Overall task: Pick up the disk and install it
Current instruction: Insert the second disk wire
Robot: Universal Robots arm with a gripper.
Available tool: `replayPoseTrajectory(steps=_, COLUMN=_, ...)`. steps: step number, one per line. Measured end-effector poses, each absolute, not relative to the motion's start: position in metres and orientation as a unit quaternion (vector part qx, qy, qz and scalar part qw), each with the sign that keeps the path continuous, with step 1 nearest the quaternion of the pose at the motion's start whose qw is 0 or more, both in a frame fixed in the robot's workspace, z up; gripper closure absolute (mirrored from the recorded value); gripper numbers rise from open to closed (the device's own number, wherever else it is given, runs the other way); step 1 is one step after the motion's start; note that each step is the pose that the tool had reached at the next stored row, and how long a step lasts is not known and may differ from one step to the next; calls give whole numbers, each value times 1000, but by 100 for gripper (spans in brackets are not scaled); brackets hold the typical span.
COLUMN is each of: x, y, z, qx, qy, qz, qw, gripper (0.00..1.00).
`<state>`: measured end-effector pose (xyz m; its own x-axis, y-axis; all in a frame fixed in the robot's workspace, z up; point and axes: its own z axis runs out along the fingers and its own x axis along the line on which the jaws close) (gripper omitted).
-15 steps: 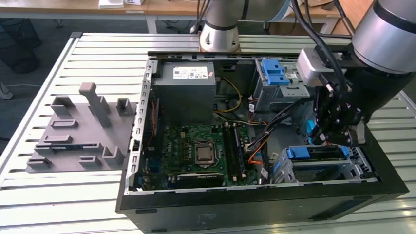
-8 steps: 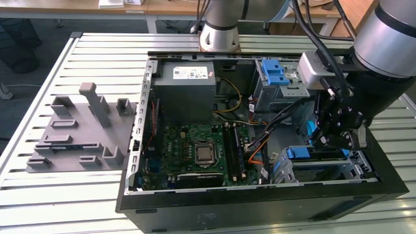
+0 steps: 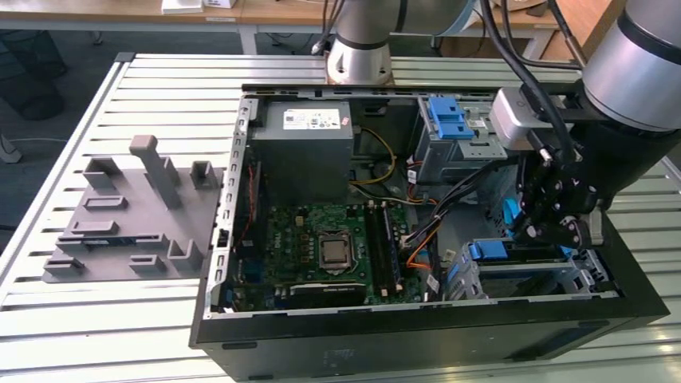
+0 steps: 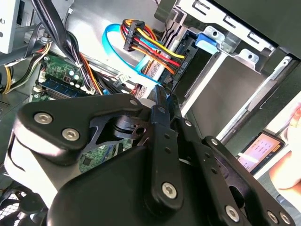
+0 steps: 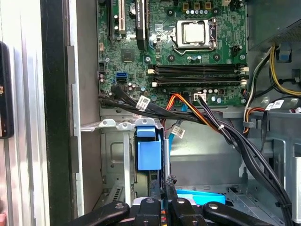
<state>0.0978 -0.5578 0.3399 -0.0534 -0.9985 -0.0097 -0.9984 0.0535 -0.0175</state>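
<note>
The gripper [image 3: 545, 233] hangs inside the open computer case [image 3: 426, 335], over the drive bay [image 3: 532, 275] at the exterior view's right. Its fingers stand close together, shut on the end of a blue cable. Both wrist views show the gripper [image 4: 161, 96] [image 5: 165, 186] pinching that blue strip [image 4: 157, 91]. More of the blue cable [image 5: 202, 197] stretches out beside the fingers. A blue tab [image 5: 147, 150] sits in the bay slot just ahead of the gripper.
The motherboard [image 3: 319, 247], a grey power supply [image 3: 309, 136] and a blue-handled drive cage [image 3: 452, 120] fill the case. Cable bundles [image 5: 207, 122] cross near the bay. A grey fixture plate [image 3: 127, 215] lies on the table. A hand [image 4: 287, 169] holds a phone [image 4: 261, 146] outside the case.
</note>
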Motion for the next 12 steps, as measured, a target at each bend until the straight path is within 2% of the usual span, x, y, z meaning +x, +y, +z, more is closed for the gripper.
replayPoseTrajectory(steps=12, x=99, y=-559, z=338, qx=-688, qy=726, qz=0, qw=12, gripper=84)
